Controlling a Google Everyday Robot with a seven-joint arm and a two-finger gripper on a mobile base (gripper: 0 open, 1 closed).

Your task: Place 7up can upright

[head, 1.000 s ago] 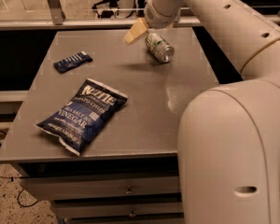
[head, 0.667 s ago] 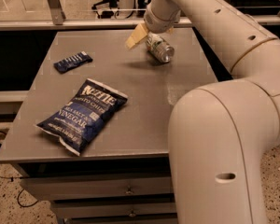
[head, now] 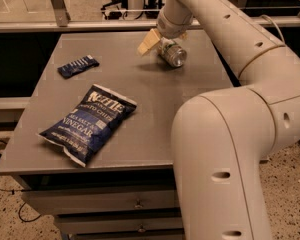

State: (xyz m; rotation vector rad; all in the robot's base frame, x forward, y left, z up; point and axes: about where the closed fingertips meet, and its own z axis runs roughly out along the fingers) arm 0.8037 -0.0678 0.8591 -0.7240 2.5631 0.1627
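The gripper [head: 160, 43] hangs low over the far part of the table [head: 140, 84], right at the can [head: 173, 54], and it is still spread wide apart, not clamped on the can. The can lies on its side on the grey top near the far edge, a little right of the middle, with a silver end turned toward the near right. Well apart from it, a small dark blue packet [head: 78, 66] lies to the left, a large blue chip bag [head: 87, 124] lies flat at the near left, and drawers [head: 135, 204] sit under the table.
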